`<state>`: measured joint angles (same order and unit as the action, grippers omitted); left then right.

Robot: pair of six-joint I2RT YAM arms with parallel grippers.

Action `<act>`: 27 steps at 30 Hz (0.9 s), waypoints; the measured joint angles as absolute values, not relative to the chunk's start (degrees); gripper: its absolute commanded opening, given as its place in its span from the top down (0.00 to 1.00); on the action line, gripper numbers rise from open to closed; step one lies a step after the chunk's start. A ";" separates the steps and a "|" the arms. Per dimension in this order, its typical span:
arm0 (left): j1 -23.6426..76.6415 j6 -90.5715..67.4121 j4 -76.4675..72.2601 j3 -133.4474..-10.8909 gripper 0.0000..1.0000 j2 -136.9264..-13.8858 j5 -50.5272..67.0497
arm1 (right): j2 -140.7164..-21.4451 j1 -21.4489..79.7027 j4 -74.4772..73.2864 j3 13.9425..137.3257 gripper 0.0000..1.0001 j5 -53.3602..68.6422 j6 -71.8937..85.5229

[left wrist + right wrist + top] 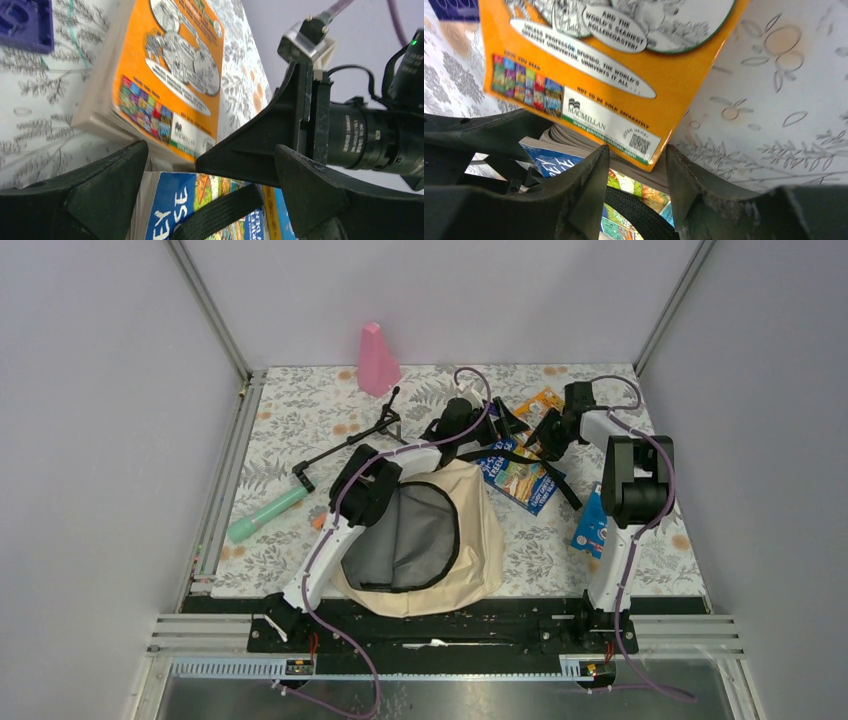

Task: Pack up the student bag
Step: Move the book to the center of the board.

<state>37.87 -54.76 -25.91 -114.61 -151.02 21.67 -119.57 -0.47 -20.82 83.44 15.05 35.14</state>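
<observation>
Right pincer (pixel 636 156) stands half-closed round a corner of the orange book (pixel 589 60), grip uncertain; left pincer (pixel 210 165) gapes wide. Soft, floppy bag (pixel 483 538) lies near-centre on the counter (pixel 300 410), mouth open; probably best held by its black-edged rim.

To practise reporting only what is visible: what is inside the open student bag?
Only grey lining shows inside the student bag; no item is visible there. The left arm covers the opening's left edge, and anything deeper under the cream fabric is hidden.
</observation>
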 measured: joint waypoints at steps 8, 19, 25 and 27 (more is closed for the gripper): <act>38.26 -51.92 -25.02 -104.55 0.01 -143.90 22.24 | -114.65 2.81 -19.53 77.28 0.50 14.57 34.15; 37.95 -55.70 -22.68 -104.97 0.01 -143.83 16.38 | -112.18 2.96 -17.72 74.91 0.20 12.91 34.30; 36.71 -58.13 -27.16 -104.86 0.01 -143.83 13.91 | -110.45 2.98 -15.22 75.72 0.13 12.56 34.09; 36.42 -58.11 -28.08 -104.88 0.01 -143.83 12.93 | -110.76 2.98 -14.72 77.49 0.12 12.62 34.04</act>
<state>36.42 -58.11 -28.08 -104.88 -143.83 12.93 -110.76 2.98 -14.72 77.49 12.62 34.04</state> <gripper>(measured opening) 0.989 0.868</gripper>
